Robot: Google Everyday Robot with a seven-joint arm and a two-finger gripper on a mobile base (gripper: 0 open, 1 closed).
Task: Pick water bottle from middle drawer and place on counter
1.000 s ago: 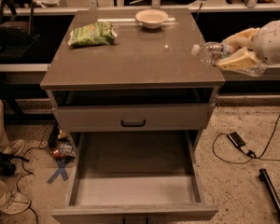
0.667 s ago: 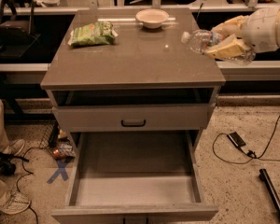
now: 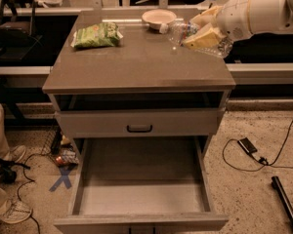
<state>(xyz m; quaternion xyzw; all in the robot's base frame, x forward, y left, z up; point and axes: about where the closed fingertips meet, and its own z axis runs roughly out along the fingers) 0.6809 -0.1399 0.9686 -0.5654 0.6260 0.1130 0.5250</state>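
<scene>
My gripper [image 3: 201, 31] hangs over the right rear part of the counter [image 3: 136, 65], coming in from the right on a white arm. It is shut on the water bottle [image 3: 183, 29], a clear plastic bottle held lying on its side above the counter, its white cap pointing left toward the bowl. The middle drawer [image 3: 141, 189] is pulled wide open below, and its grey floor is bare.
A green snack bag [image 3: 97, 35] lies at the counter's rear left. A white bowl [image 3: 158, 18] stands at the rear centre, close to the bottle's cap. A shallower drawer front with a black handle [image 3: 139, 128] sits above the open drawer. Cables lie on the floor at right.
My gripper has carried the water bottle leftward and inward, from beyond the counter's right edge to above its right rear part.
</scene>
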